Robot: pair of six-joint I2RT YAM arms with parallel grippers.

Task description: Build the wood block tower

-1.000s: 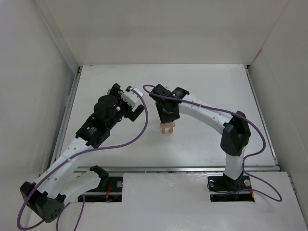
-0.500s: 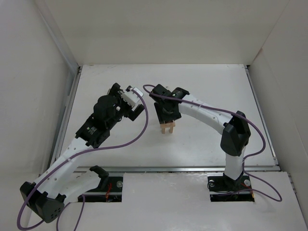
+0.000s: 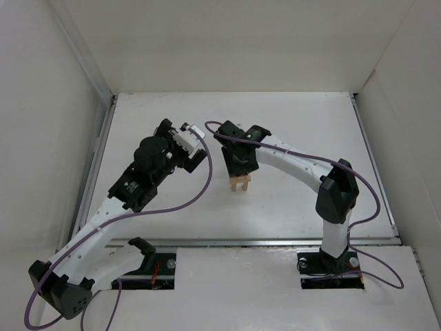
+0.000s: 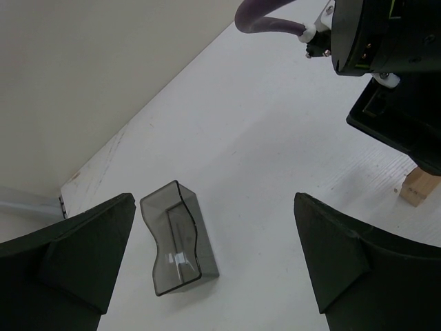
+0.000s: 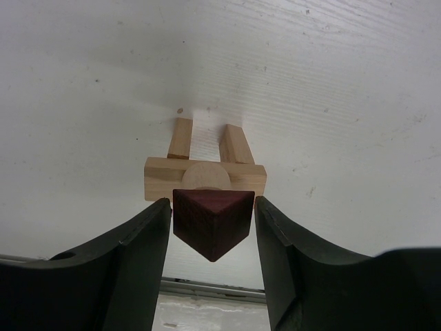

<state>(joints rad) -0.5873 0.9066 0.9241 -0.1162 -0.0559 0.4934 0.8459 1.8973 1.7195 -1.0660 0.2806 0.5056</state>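
In the right wrist view the wood block tower stands on the white table: two short pale uprights (image 5: pixel 180 138), a pale flat plank (image 5: pixel 157 178) across them and a round pale piece (image 5: pixel 207 176) on the plank. A dark red-brown triangular block (image 5: pixel 210 221) sits on top of the round piece. My right gripper (image 5: pixel 212 207) is part open round the block, its fingertips (image 5: pixel 148 227) at both of its sides. From above, the right gripper (image 3: pixel 241 165) hangs over the tower (image 3: pixel 240 183). My left gripper (image 3: pixel 193 158) is open and empty, to the tower's left.
A small smoky clear plastic tray (image 4: pixel 178 238) lies on the table between the left gripper's fingers (image 4: pixel 76 248), untouched. White walls enclose the table at the back and on both sides. A metal rail (image 3: pixel 241 241) runs along the near edge.
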